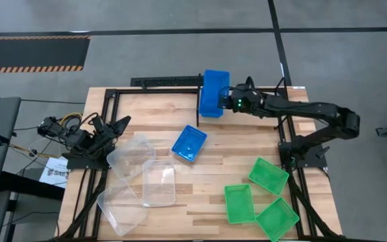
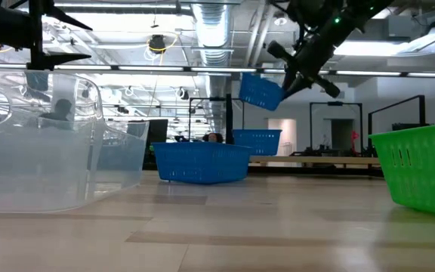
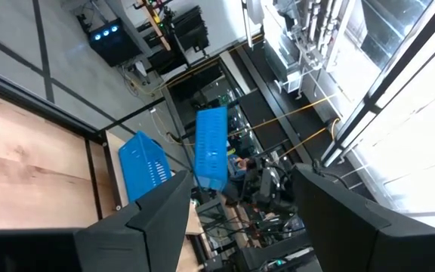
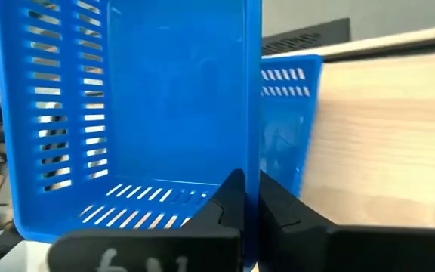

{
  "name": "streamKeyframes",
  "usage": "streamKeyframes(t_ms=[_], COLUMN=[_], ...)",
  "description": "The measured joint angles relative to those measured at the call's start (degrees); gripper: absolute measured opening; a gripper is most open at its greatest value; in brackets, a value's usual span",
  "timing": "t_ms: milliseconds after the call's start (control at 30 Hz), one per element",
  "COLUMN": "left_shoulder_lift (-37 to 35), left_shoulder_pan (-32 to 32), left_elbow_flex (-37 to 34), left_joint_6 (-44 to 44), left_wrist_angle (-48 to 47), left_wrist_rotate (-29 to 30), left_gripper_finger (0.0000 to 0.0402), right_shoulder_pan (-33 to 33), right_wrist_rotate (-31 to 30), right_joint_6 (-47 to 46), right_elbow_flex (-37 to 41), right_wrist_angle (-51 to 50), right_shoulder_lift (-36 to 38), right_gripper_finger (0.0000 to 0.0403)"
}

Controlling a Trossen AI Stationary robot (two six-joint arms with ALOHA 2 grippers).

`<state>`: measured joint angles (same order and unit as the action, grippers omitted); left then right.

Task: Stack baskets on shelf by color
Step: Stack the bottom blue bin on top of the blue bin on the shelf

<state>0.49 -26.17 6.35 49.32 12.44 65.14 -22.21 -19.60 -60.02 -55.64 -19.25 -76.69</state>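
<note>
Up over the far edge of the wooden table (image 1: 200, 202), a basket hangs.
The right gripper (image 4: 251, 198) pinches one wall of a blue slotted plastic basket (image 1: 214, 93), just above another blue basket (image 4: 289, 113); the left gripper (image 3: 236, 211) is spread wide.

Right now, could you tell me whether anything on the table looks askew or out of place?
Yes: the three clear baskets lie overlapped in a loose heap near the open left gripper. The right gripper holds a blue basket tilted in the air by its rim.
</note>
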Motion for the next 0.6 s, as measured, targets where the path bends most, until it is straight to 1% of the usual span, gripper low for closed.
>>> streamKeyframes(t_ms=[233, 333, 600], left_shoulder_lift=[-0.01, 0.0, -0.02], left_shoulder_pan=[0.01, 0.02, 0.02], left_elbow_flex=[0.0, 0.0, 0.0], left_joint_6=[0.0, 0.0, -0.04], left_wrist_angle=[-0.08, -0.13, -0.13], left_wrist_rotate=[0.0, 0.0, 0.0], left_gripper_finger=[0.0224, 0.0224, 0.0224], right_shoulder_pan=[-0.07, -0.07, -0.07], right_wrist_rotate=[-0.32, -1.09, -1.42], right_joint_6=[-0.14, -0.12, -0.24], right_elbow_flex=[0.01, -0.02, -0.02], right_wrist_angle=[-3.37, -2.79, -2.86], right_shoulder_lift=[-1.51, -1.46, -1.44], right_gripper_finger=[0.0021, 0.0019, 0.0034])
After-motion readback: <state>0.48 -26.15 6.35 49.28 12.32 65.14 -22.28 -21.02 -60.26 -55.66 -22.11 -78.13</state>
